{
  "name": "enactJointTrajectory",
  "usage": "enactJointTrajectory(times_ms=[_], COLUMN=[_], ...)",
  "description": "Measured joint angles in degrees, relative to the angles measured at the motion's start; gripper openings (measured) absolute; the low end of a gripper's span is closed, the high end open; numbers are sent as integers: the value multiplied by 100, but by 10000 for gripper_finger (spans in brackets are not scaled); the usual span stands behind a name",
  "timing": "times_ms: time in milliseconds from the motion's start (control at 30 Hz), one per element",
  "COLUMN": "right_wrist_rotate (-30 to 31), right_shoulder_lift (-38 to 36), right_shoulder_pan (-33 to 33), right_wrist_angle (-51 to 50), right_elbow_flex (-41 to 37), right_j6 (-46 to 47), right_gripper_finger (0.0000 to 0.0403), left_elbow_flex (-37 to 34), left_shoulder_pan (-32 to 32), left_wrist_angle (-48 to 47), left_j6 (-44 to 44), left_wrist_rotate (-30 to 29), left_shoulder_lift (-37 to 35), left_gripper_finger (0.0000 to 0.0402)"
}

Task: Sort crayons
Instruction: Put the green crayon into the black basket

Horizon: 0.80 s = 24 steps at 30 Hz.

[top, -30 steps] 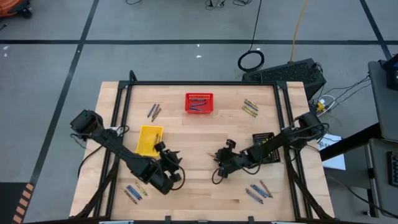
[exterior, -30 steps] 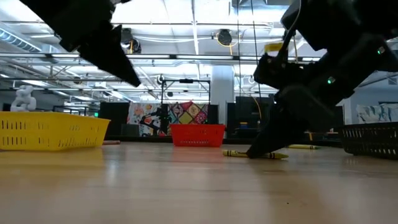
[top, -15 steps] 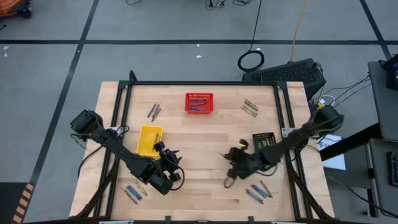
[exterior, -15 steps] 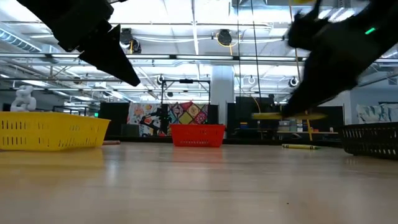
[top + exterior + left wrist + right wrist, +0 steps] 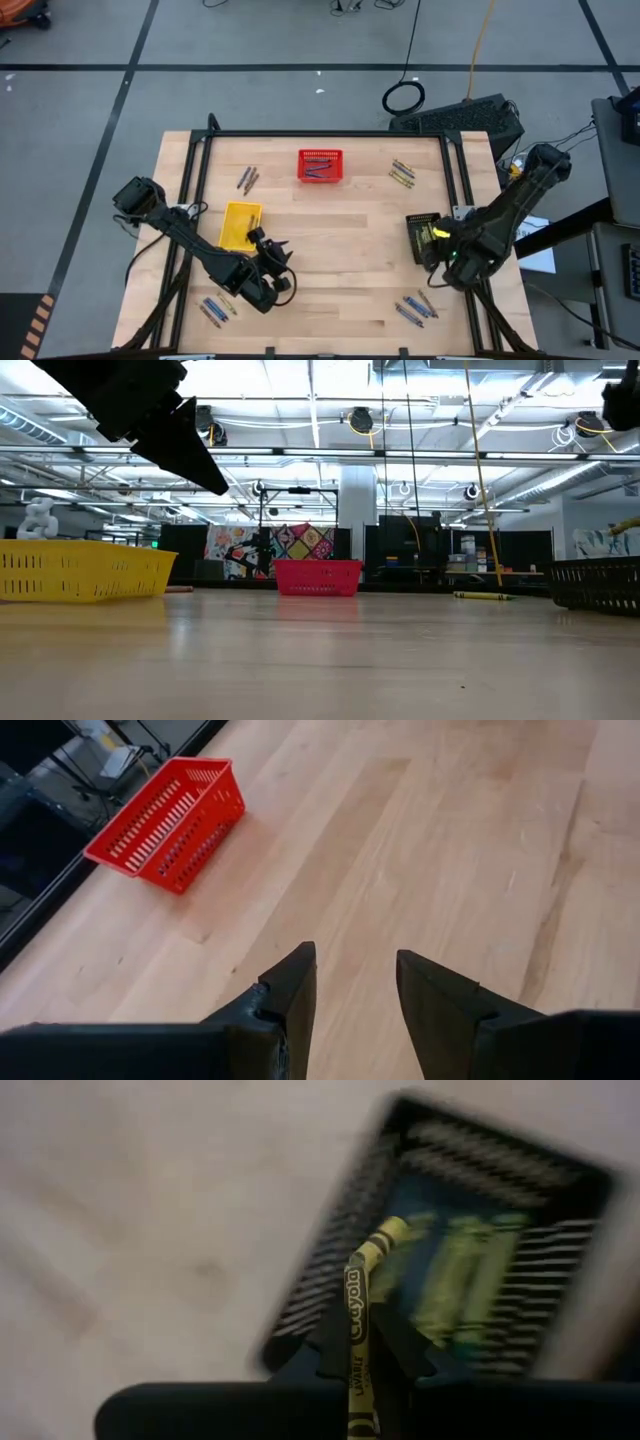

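My right gripper (image 5: 357, 1342) is shut on a yellow-green crayon (image 5: 355, 1315) and hangs above the black mesh basket (image 5: 422, 240) at the table's right. Yellow-green crayons (image 5: 450, 1275) lie in that basket. My left gripper (image 5: 355, 990) stands open above bare wood near the yellow basket (image 5: 240, 225), with nothing between its fingers. The red basket (image 5: 320, 165) at the far middle holds blue crayons. Loose crayons lie in groups on the table: far left (image 5: 247, 178), far right (image 5: 402, 172), near right (image 5: 415, 305) and near left (image 5: 215, 308). My right gripper pinches the crayon's wrapped body (image 5: 354, 1370) between its two fingers. The crayon lies along the fingers, and its end (image 5: 385, 1232) sticks out past their tips. The fingers point down toward the black basket. The crayon is lifted clear of the table and the basket.
A black frame (image 5: 320, 135) runs along the table's far, left and right sides. In the low view a single crayon (image 5: 485, 596) lies on the wood left of the black basket (image 5: 600, 582). Bare wood lies in the table's middle.
My right gripper has lifted the yellow-green crayon off the table's middle, where it lay a second ago. It has carried the crayon up and toward the table's right edge, until it stands over the black basket. My left arm has kept still.
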Motion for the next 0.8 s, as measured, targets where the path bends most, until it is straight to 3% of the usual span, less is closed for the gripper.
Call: enactJointTrajectory(times_ms=[133, 433, 800], right_wrist_rotate=[-233, -226, -398], right_shoulder_lift=[7, 433, 604], right_shoulder_pan=[-60, -718, -1260], right_wrist_angle=[-179, 147, 169], right_elbow_flex=[-278, -392, -397], right_j6=[663, 332, -334], right_gripper_finger=[2, 11, 121], left_elbow_flex=[0, 0, 0], left_shoulder_pan=[0, 0, -4], left_wrist_angle=[8, 8, -1], left_j6=[-11, 13, 37], left_wrist_rotate=[-86, -277, -309], left_shoulder_lift=[0, 0, 0], left_gripper_finger=[143, 143, 143])
